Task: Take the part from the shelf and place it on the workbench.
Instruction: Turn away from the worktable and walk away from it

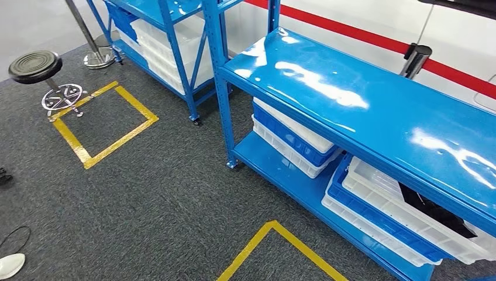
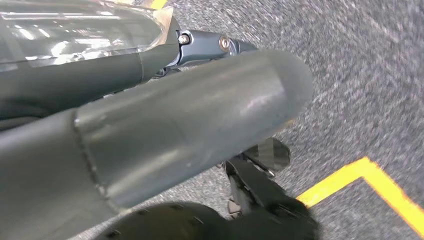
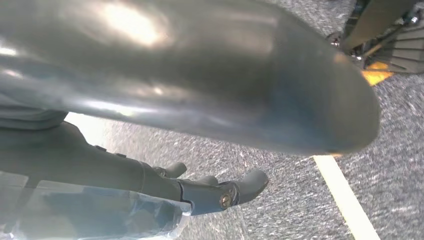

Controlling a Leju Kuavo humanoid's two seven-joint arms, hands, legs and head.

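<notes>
Part: held by neither hand | Left hand (image 2: 200,47): open, empty | Right hand (image 3: 210,192): open, empty | Blue shelf (image 1: 374,105): seen ahead

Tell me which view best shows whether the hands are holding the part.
Right wrist view: clear plastic film covers part of the right hand, with no part held there. Left wrist view catches a glossy stretch of film on the left hand. Head view looks at shelving instead.

Bright overhead light throws white glare patches across the glossy blue shelf top (image 1: 362,99), the head view stays sharp, while both wrist views are blurred and out of focus up close.
</notes>
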